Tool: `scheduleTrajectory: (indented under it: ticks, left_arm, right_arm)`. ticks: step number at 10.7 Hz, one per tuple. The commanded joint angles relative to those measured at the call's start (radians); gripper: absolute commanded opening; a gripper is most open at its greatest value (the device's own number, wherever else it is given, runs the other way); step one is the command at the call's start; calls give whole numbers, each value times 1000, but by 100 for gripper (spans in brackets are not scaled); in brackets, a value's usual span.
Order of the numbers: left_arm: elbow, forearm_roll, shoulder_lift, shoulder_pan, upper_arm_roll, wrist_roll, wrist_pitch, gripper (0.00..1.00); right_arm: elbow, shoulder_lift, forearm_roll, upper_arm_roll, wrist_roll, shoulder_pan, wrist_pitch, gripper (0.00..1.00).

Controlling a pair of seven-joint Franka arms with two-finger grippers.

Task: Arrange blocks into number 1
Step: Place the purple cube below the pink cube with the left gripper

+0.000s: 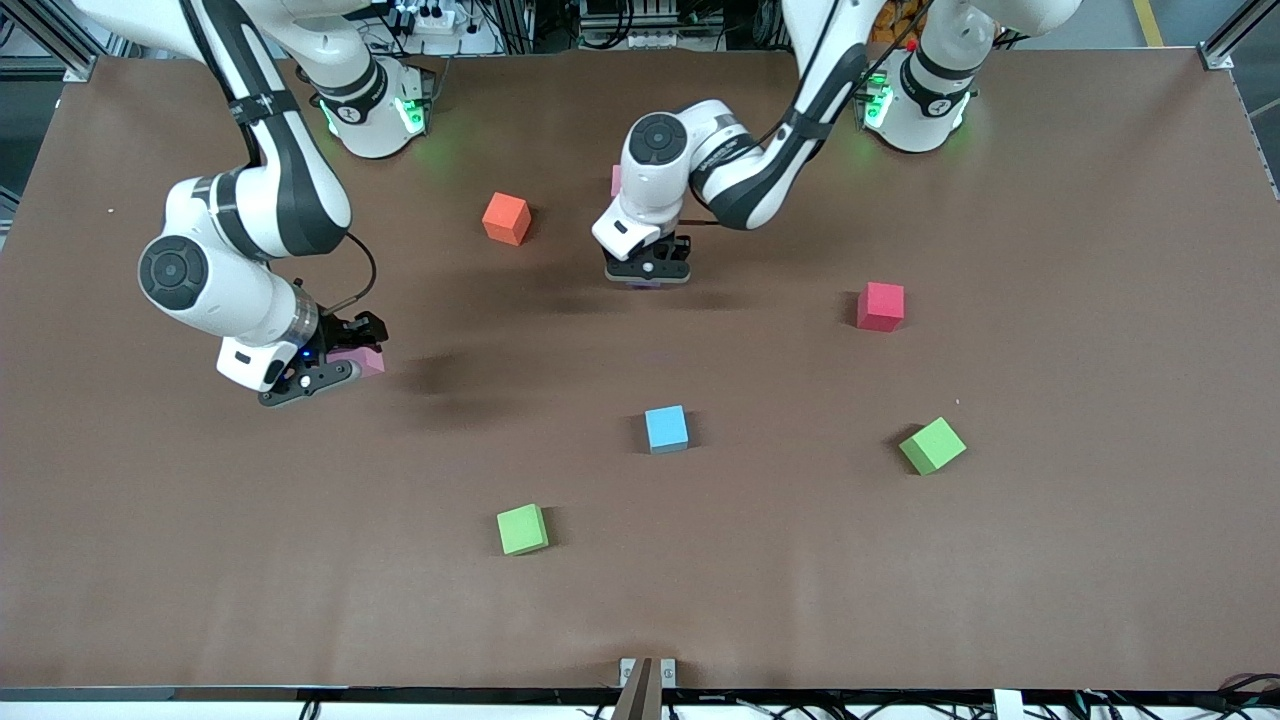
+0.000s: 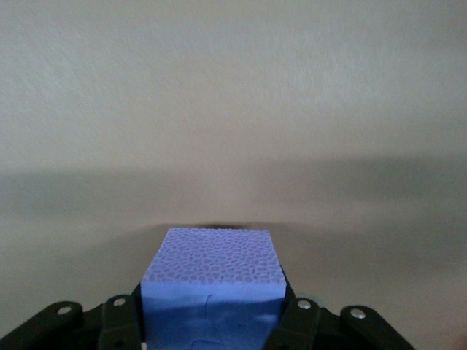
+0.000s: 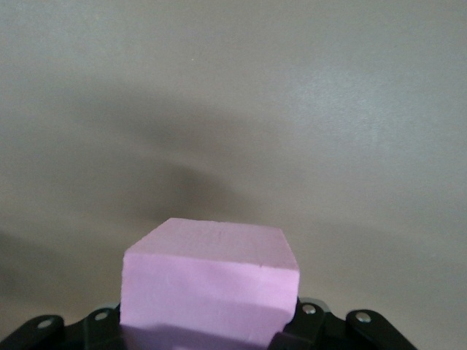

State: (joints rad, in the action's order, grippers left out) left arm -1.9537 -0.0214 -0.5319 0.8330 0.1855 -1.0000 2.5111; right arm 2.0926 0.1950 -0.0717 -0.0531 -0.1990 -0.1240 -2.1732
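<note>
the left gripper has its fingers pinching the purple block by its flat sides. the right gripper pinches a pink block between its fingers too. they look light, soft and squishy, so squeeze gently.

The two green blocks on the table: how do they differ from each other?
One green block lies nearer the front camera, toward the right arm's end of the table, with its sides nearly square to the table edge. The other green block lies farther from the camera, toward the left arm's end, and is turned noticeably askew. Both are same-sized green cubes resting on the table, untouched by either gripper.
</note>
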Motion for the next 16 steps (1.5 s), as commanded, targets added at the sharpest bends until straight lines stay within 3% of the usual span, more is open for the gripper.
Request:
scheduleTrajectory:
  ticks: [1,11,16]
  left_arm:
    - [25,18,-14,32,-14,-57,-18,0]
    - [-11,17,-34,87,17,-84,-18,0]
    - [-16,17,-36,90,17,-97,-18,0]
  right_arm:
    - [-5,4,-11,1,50,-49,9,0]
    - [-2,1,-31,1,52,-85,87,0]
    - [-5,-3,-33,1,145,-143,104,0]
